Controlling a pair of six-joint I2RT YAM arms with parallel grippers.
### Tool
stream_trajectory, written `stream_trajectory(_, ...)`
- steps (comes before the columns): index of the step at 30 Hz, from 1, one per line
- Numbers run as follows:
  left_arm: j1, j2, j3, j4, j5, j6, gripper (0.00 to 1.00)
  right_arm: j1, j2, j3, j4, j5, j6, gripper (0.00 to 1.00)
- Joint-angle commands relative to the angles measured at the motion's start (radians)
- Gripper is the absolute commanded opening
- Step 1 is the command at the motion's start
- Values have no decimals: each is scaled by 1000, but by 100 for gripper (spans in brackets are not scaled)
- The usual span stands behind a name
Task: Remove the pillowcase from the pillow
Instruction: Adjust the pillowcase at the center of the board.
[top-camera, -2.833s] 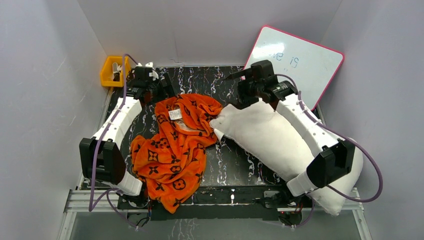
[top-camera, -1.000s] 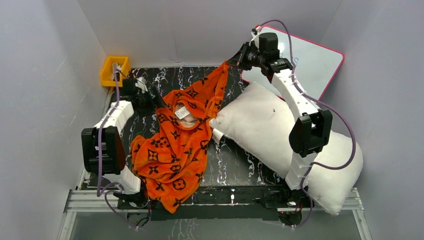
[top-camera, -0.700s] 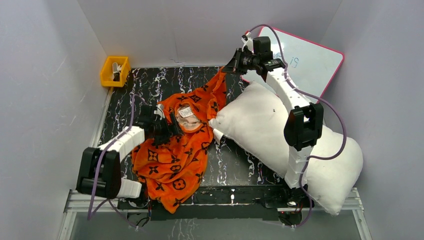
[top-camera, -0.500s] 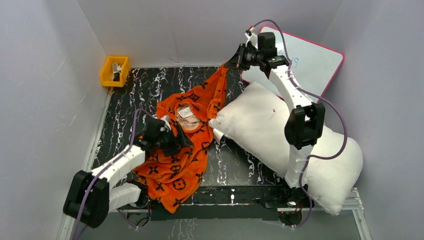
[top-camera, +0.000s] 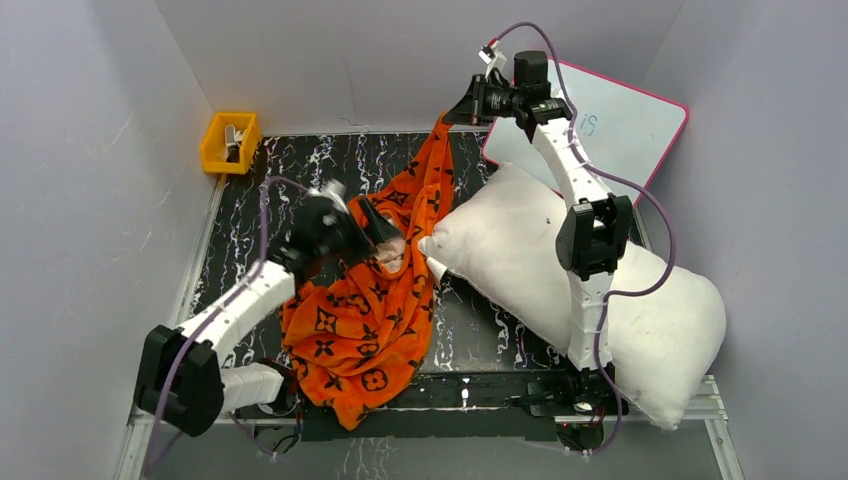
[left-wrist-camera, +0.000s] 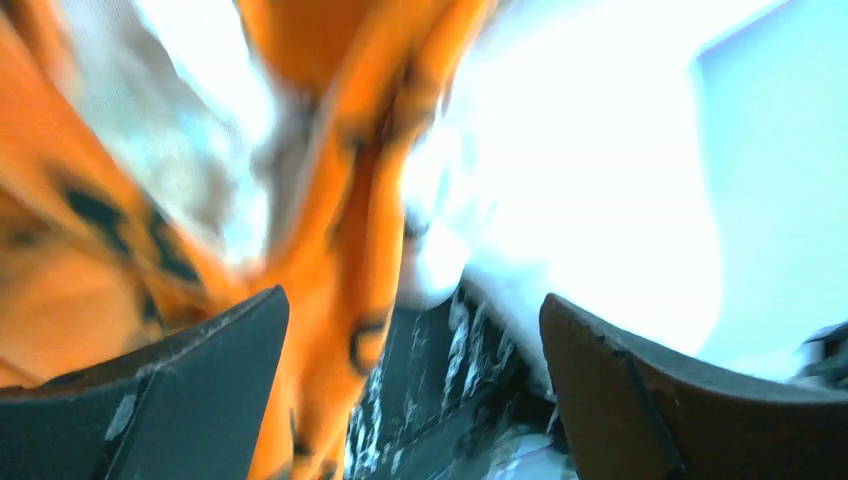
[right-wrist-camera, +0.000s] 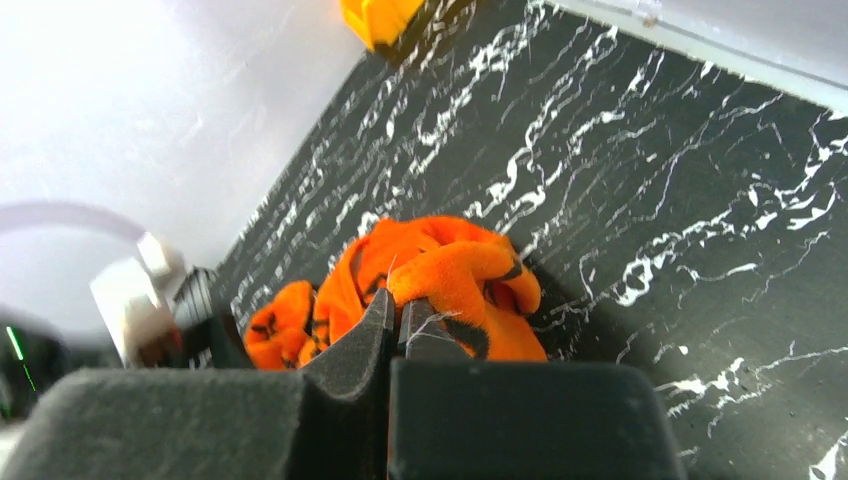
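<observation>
**Lifting the pillowcase clear of the pillow**

Findings. The right jaws are clenched on a pinch of the pillowcase (top-camera: 365, 320) and hold it high at the far side of the table (top-camera: 300, 165), in front of the whiteboard (top-camera: 620, 125). From that pinch the orange cloth hangs down and spreads over the near left part of the table. The left jaws are spread wide with nothing between them, hovering at the middle of the cloth; the left wrist view is blurred. The pillow (top-camera: 520, 270) lies on the right side of the table, partly under the right arm (top-camera: 562, 155). One of its corners is just beside the cloth, and whether that corner sits inside the opening cannot be told.

Recommendation. This is judged to be the final pull-away.
- Carry the raised pinch upward and to the left, away from the pillow, so the hanging cloth does not drag the corner along.
- Close the left jaws on a thick fold near the middle to share the weight, since a single pinch of soft fleece may slip.

Count.
- One pillowcase
- One pillow
- One whiteboard
- One yellow bin (top-camera: 225, 143)
- Two arms: the left arm (top-camera: 245, 295) and the right
</observation>
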Motion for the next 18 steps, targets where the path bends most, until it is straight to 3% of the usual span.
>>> stream_trajectory(1,455,104,187,103,329,151,96,-4,-135,-119,65,-118,-217,0)
stream_trajectory(4,616,302,463,-37,393,316,96,-5,-196,-199,23,-97,-338,0)
stream_trajectory(8,649,538,674,-196,364,453,87,-6,-224,-276,14,-86,-361,0)
stream_trajectory(11,649,608,675,-200,364,464,77,-5,-238,-320,13,-75,-360,0)
stream_trajectory(18,648,629,518,-176,270,490,76,-5,-276,-403,55,-54,-339,0)
